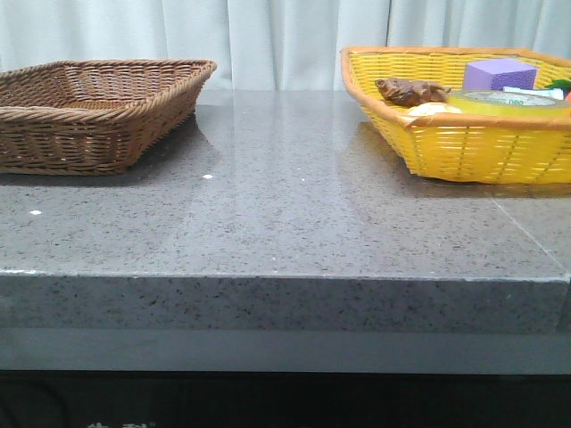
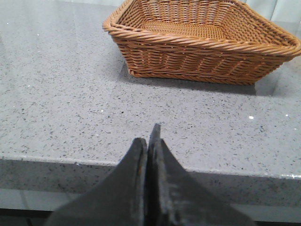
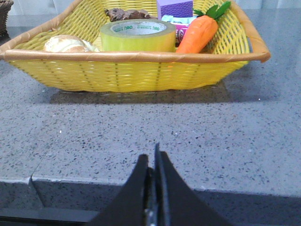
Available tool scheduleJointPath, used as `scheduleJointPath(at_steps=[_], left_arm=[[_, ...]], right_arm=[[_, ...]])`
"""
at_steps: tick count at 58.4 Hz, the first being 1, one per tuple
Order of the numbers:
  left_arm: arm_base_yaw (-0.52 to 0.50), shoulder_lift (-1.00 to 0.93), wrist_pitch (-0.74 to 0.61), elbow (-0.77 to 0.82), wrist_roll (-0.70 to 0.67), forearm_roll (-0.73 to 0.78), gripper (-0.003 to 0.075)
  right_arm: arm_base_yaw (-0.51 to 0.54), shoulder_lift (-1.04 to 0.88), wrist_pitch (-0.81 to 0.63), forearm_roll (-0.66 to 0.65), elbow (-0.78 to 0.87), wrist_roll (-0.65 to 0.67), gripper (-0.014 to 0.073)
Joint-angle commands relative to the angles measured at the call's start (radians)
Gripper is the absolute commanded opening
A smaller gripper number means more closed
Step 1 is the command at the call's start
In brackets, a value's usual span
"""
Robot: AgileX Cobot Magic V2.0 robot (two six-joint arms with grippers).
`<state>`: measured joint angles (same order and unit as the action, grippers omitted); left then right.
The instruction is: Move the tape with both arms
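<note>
Tape point(image 3: 137, 36): lay flat on its side in the yellow basket point(image 3: 136, 75) at the right of the table point(image 1: 285, 223), hole facing up, green lettering showing on the white core. Sat just beside a bread roll point(image 3: 69, 44) on its left and a toy carrot point(image 3: 197, 34) on its right, with a purple block point(image 3: 174, 8) and a brown lump point(image 3: 126, 14) farther back. In the front view its yellow side and its top with the pale core showed over the basket edge.

Judged light and stiff: a rigid ring, not fragile, but with a smooth, likely slippery outer face. Best taken across the wall of the ring, one finger down inside the core and one outside, or pinched across the whole width if the jaws could span it. Crowded neighbours left little room at the sides, so a grip from above seemed safer.

Right gripper point(image 3: 153, 160): hung at the near table edge, well apart from the basket, jaws pressed together, holding nothing. Left gripper point(image 2: 149, 139): likewise closed tight and empty, at the near edge, facing the brown wicker basket point(image 2: 202, 52) on the left, which looked empty.
</note>
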<state>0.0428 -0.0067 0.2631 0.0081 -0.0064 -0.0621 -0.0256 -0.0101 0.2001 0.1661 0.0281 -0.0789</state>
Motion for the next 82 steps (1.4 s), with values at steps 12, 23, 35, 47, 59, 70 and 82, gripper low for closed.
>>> scheduleJointPath(at_steps=[12, 23, 35, 47, 59, 70, 82], left_arm=[[0.0, -0.017, -0.086, 0.04, -0.011, -0.01, -0.002], [0.0, -0.017, -0.086, 0.04, -0.011, -0.01, -0.002], [0.0, -0.017, -0.086, 0.04, -0.011, -0.01, -0.002], [0.0, -0.017, -0.086, 0.04, -0.011, -0.01, -0.002], [0.0, -0.017, -0.086, 0.04, -0.011, -0.01, -0.002], [0.0, -0.017, -0.088, 0.04, -0.011, -0.01, -0.002], [0.0, -0.017, -0.12, 0.04, -0.011, -0.01, -0.002]], right_arm=[[0.003, -0.027, -0.079, -0.006, -0.026, -0.012, -0.0046], [0.003, -0.027, -0.079, -0.006, -0.026, -0.012, -0.0046], [0.003, -0.027, -0.079, -0.006, -0.026, -0.012, -0.0046], [0.003, -0.027, -0.079, -0.006, -0.026, -0.012, -0.0046], [0.003, -0.027, -0.079, -0.006, -0.026, -0.012, -0.0046], [0.003, -0.027, -0.079, -0.006, -0.026, -0.012, -0.0046], [0.003, -0.027, -0.097, -0.007, -0.026, -0.012, -0.0046]])
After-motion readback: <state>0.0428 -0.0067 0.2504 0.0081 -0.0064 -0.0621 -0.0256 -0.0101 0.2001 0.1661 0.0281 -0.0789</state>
